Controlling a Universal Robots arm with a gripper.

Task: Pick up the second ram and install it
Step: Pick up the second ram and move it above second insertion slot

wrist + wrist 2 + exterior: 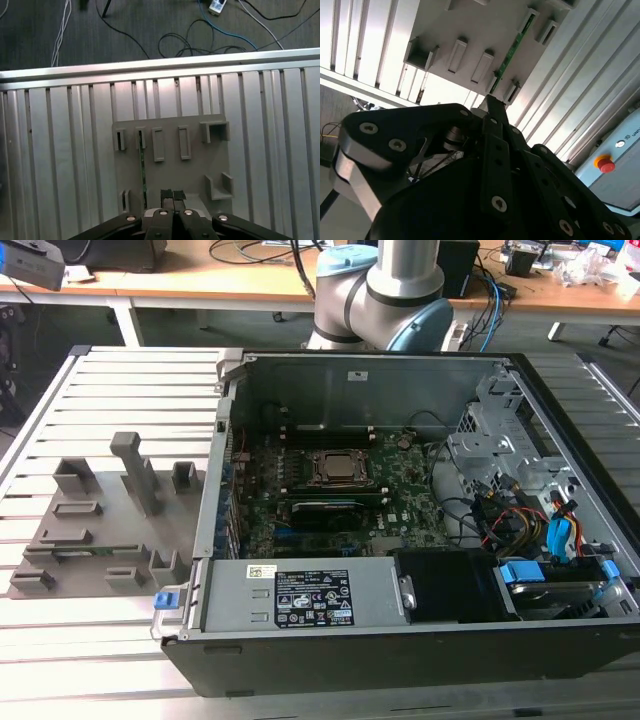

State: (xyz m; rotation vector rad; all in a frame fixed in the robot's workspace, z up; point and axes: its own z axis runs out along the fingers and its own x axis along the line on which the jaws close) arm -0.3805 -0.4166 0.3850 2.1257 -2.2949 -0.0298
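Slatted table [60, 165] carries a grey holder [195, 160], where the ram [142, 172] stands on edge in its slots. Our hand [172, 195] hovers clenched and empty just beside it. We judge this the pick-up step, which calls for opening the hand and centring it over that thin edge.

A robotics lab: open computer case [400, 655], slotted aluminium table [130, 390].

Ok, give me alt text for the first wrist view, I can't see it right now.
The gripper, jaws shut and empty, hangs above a grey holder plate on the slatted aluminium table. The second ram stands edge-on in the plate's slots, just to one side of the gripper, untouched. Cables lie on the dark floor beyond.
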